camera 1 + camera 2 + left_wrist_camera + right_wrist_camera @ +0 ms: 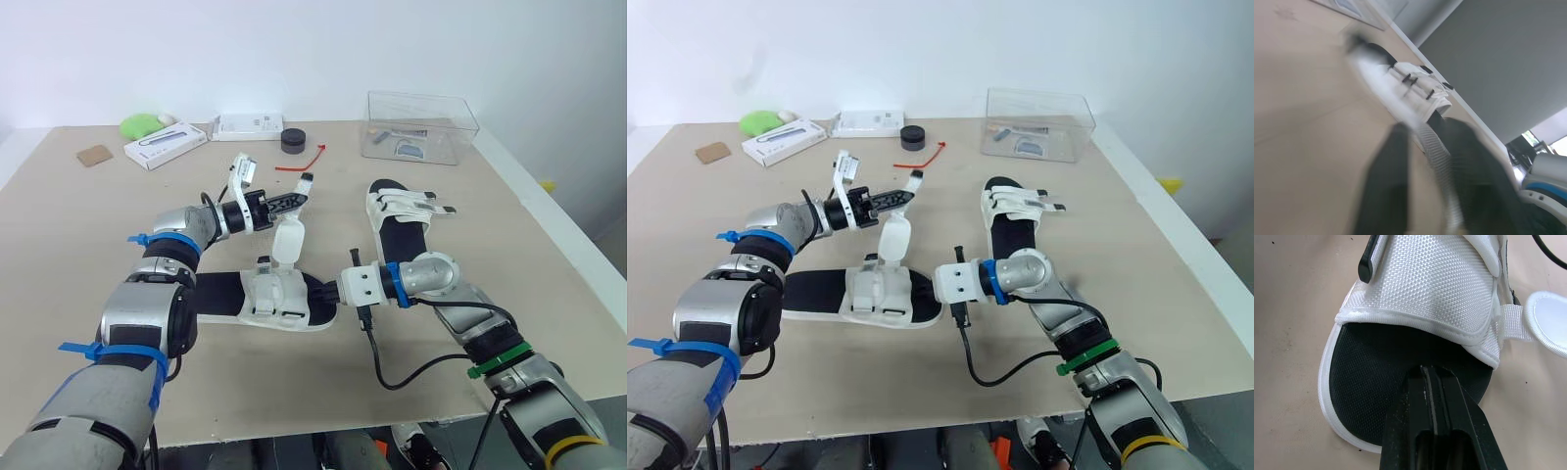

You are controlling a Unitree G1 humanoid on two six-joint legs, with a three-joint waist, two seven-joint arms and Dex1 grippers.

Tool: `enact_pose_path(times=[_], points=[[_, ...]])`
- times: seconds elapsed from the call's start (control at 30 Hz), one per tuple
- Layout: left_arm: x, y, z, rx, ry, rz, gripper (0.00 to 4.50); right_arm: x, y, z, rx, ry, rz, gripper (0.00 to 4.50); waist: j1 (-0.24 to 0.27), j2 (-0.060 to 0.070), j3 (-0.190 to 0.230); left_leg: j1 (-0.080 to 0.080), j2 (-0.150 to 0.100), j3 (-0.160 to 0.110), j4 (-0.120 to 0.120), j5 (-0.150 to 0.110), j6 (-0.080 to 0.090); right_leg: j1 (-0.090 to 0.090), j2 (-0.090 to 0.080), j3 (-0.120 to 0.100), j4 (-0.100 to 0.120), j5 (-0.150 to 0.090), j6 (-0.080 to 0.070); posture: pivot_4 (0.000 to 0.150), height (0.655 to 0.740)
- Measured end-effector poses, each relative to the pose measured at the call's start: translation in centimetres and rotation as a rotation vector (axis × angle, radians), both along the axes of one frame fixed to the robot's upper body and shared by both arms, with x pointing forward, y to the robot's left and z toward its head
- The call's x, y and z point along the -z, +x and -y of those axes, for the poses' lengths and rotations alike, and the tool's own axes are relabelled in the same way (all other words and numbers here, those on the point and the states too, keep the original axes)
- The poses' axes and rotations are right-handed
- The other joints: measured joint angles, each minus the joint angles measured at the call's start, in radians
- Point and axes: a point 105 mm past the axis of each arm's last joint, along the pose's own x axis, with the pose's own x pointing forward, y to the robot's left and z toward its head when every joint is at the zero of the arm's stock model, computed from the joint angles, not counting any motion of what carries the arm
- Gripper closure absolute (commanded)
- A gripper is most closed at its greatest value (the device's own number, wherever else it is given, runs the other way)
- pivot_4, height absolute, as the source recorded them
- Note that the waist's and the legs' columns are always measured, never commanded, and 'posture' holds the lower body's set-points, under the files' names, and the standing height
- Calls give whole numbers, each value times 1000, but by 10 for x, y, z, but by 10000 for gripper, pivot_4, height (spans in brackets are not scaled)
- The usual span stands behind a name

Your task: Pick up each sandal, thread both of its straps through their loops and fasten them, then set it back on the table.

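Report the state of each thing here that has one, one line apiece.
Near white-strapped black-soled sandal: flat on the table, one strap lifted, unfastened.
Far white-strapped sandal: flat on the table, straps laid across it.
Left gripper: closing on the lifted strap.
Right gripper: shut, resting on the near sandal's footbed.
Clear plastic box: upright, items inside.

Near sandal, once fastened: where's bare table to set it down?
Widest bare patch: the table left of the left arm, in front of the brown card. Another lies between the far sandal and the table's right edge, in front of the clear box. Crowded: the back edge, and the middle around the near sandal.
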Motion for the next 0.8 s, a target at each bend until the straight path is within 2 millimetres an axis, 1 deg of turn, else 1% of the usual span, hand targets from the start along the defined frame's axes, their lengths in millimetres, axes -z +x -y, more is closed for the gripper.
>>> enact_pose_path(times=[0.07,0.2,0.3,0.37,0.43,0.47,0.57,0.6,0.63,0.67,0.73,0.8], points=[[0,1,-1,-9,7,9,44394,0,0,0,0,-1,0,45000,0,0,0,0,0,0,0,0,0,0,0,0,0,0,0,1500,7400],[-5,1,0,10,70,106,44394,0,0,0,-1,-1,0,45000,0,0,0,0,0,0,0,0,0,0,0,0,0,0,0,1500,7400],[-18,-7,3,63,142,297,44394,0,0,0,-1,-2,0,45000,0,0,0,-1,0,0,0,0,0,0,-1,0,0,0,0,1500,7400],[-20,-16,2,83,205,445,44394,0,0,0,-2,-1,1,45000,0,0,0,-1,0,0,0,0,0,0,-1,0,0,0,0,1500,7400],[-22,-31,-1,107,281,608,44394,0,-1,0,-2,-1,2,45000,0,0,0,-1,0,0,0,0,0,0,-3,0,0,1,-2,1500,7400],[-23,-43,-4,128,339,715,44394,-1,-1,0,-4,-3,4,45000,0,0,0,0,0,0,0,0,0,0,-6,0,0,2,-3,1500,7400],[-23,-73,-11,194,504,963,44394,0,-1,2,-1,-10,2,45000,1,1,0,0,-1,0,0,0,0,1,-8,0,0,3,-5,1500,7400],[-19,-84,-14,231,566,1053,44394,0,0,3,0,-11,0,45000,1,1,0,0,-1,0,0,0,0,1,-9,0,0,3,-5,1500,7400],[-15,-92,-16,257,605,1106,44394,1,0,3,2,-13,-3,45000,1,1,0,0,-1,0,0,0,0,2,-9,0,0,3,-4,1500,7400],[-8,-101,-19,292,647,1172,44394,1,0,3,3,-15,-4,45000,2,1,-1,1,-1,0,0,0,0,2,-10,-1,0,1,-1,1500,7400],[0,-113,-20,349,692,1266,44394,2,1,3,5,-16,-7,45000,4,1,-1,1,-1,0,1,1,2,2,-10,-1,-1,2,1,1500,7400],[7,-129,-20,435,738,1402,44394,2,2,3,5,-16,-9,45000,5,1,-1,1,-1,1,1,2,3,2,-10,-1,-2,3,0,1500,7400]])
